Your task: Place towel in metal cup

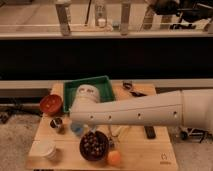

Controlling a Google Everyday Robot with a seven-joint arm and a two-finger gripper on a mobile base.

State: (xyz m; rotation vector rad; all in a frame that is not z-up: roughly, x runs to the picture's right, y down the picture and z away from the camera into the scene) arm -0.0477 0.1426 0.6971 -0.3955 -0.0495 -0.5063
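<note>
The robot's white arm (145,111) reaches in from beyond the bench's (147,154) right edge. It lies nearly level above the middle of the bench, sloping slightly downward toward the left. Its thick, smooth shell narrows a little along the way and carries a row of small dark holes along its side. The arm ends in a rounded joint (84,106) above the left-centre of the bench, with its cap facing the bench's back edge. The end effector (111,141) hangs under the arm toward the bench's front edge. It is mostly hidden by the arm, with only a small grey tip showing and its fingers closed together.
</note>
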